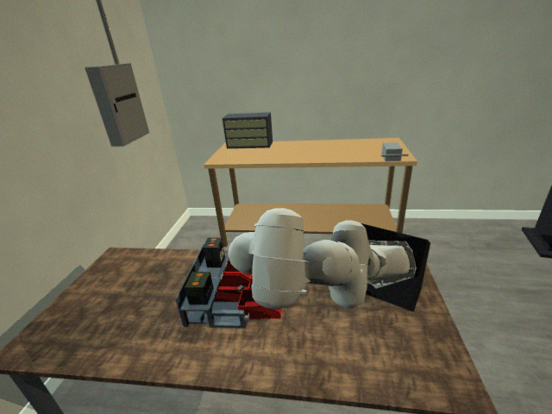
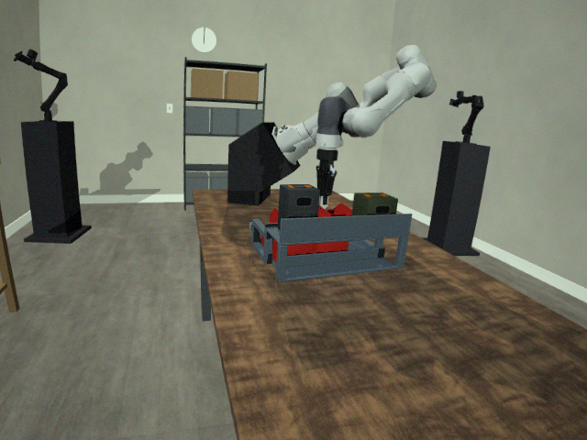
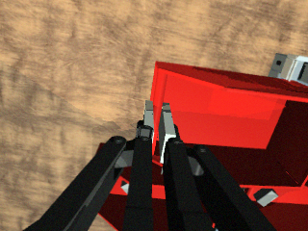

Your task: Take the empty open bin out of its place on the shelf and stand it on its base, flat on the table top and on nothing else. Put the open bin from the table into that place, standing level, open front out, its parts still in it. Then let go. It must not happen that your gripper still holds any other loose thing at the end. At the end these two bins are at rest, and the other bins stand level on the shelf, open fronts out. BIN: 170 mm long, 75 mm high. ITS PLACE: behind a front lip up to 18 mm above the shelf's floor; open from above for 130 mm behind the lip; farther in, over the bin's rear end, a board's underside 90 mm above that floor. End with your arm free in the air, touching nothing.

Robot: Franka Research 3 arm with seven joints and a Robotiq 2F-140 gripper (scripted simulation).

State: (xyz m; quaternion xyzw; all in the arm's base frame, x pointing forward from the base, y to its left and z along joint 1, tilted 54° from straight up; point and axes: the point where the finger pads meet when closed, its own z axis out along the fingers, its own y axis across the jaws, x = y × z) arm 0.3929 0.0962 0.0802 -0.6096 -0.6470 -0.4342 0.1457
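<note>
Working across a broad wooden table [image 1: 111,311], with a low grey shelf [image 2: 331,227] standing on it and a white arm [image 1: 276,258] bent down behind that shelf. Looks to be the first step in hand: getting the empty red bin [image 3: 217,111] out of its place and over to the table. Carrying two darker bins on the shelf's top level, a grey one [image 2: 297,201] and an olive one [image 2: 374,203], both seemingly level. Down at the gripper [image 3: 157,115] now: clenched tight on one thin wall of that empty red bin, one of the fingers inside the wall and the other outside, close by a corner. Seen from the wrist, nothing in the held bin, and bare wood showing beyond its far side. Hard to tell from any view whether hanging free or touching something beneath. Lower in the wrist view, a second red bin [image 3: 276,212], partly under the gripper, with small grey parts [image 3: 265,195] lying in it; probably the one meant for the shelf. Next move, by the look of it: carry the empty bin sideways past the full one, lower it flat onto bare wood with the base level, then release. Worth watching the overlap, since setting down on the other bin's rim would leave it tilted.
</note>
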